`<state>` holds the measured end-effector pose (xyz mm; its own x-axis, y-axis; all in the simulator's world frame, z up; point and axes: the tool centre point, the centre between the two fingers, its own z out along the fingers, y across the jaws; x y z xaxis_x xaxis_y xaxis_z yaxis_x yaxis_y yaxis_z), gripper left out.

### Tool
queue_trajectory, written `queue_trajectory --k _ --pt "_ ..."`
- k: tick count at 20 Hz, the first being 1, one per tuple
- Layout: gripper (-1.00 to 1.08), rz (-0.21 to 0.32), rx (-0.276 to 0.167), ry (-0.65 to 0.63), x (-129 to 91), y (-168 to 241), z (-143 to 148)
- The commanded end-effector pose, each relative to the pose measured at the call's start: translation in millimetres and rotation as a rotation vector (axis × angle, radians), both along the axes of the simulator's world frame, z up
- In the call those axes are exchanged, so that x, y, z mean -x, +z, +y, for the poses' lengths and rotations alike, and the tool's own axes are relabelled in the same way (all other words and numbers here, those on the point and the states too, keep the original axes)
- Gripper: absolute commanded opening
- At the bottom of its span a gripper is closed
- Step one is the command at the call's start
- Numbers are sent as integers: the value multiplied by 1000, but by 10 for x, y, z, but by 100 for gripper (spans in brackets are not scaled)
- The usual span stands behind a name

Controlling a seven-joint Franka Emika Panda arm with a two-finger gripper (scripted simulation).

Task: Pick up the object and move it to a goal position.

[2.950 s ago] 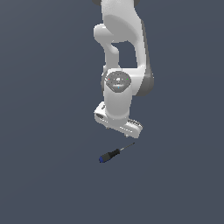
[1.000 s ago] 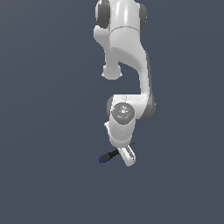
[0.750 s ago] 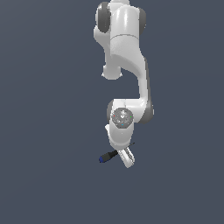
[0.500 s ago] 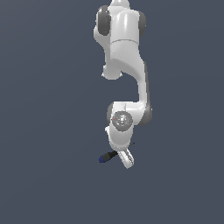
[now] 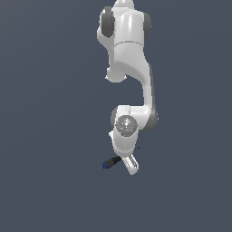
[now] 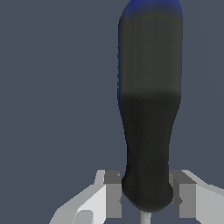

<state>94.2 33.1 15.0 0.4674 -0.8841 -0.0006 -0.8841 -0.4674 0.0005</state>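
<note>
Grasp step: gripper (image 6: 146,199) down over screwdriver (image 6: 148,109), fingers part open, flanking handle neck, clamped. Next: lift.

Flat even simulator light, no cast shadows, low-resolution softness (wrist close-up blurriest), no glare

Simulator render, no real room — flat dark slate-blue backdrop all round, no floor edge or walls, smooth white arm (image 5: 129,68) hanging from 12 o'clock — untextured, uniformly lit surfaces.
</note>
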Motion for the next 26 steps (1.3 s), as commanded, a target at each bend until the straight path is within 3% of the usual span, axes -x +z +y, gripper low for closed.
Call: queue_trajectory --k 1,14,26 --pt "-100 -1 0 0 -2 2 0" --pt "-100 -1 0 0 101 236 -120" --pt "-100 0 -3 -1 471 1097 -572"
